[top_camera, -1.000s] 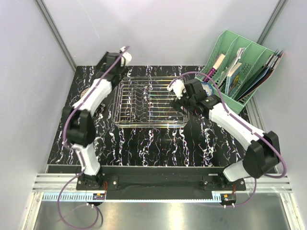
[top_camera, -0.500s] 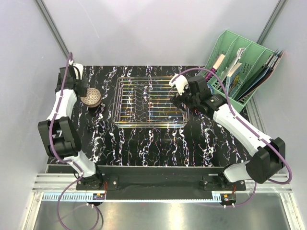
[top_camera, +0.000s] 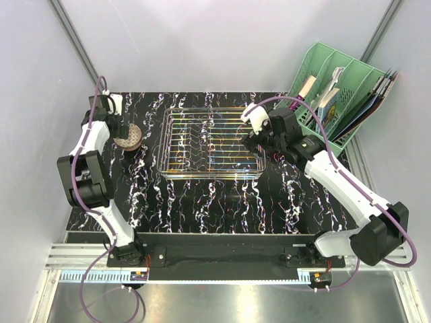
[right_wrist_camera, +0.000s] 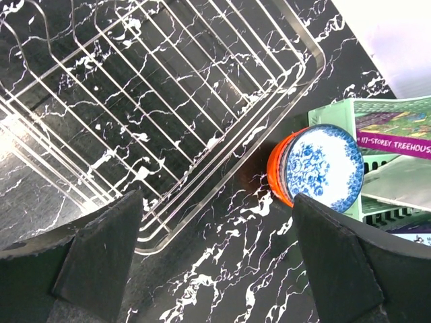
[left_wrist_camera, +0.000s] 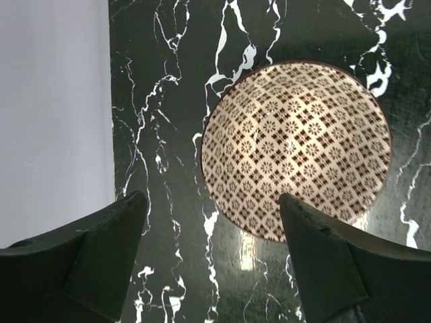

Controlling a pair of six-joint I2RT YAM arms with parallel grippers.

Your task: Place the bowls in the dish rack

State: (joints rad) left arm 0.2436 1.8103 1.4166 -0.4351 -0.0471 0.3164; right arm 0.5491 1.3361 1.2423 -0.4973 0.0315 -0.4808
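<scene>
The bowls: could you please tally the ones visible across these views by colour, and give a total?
Pink-red patterned bowl: 1
Blue-and-white bowl: 1
Orange-red bowl: 1
Total: 3 visible. The blue-and-white one sits nested in the orange-red one, and that stack may hide more.

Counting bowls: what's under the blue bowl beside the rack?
An orange-red bowl, only its rim showing. The blue bowl covers the rest, so anything nested between is hidden.
</scene>
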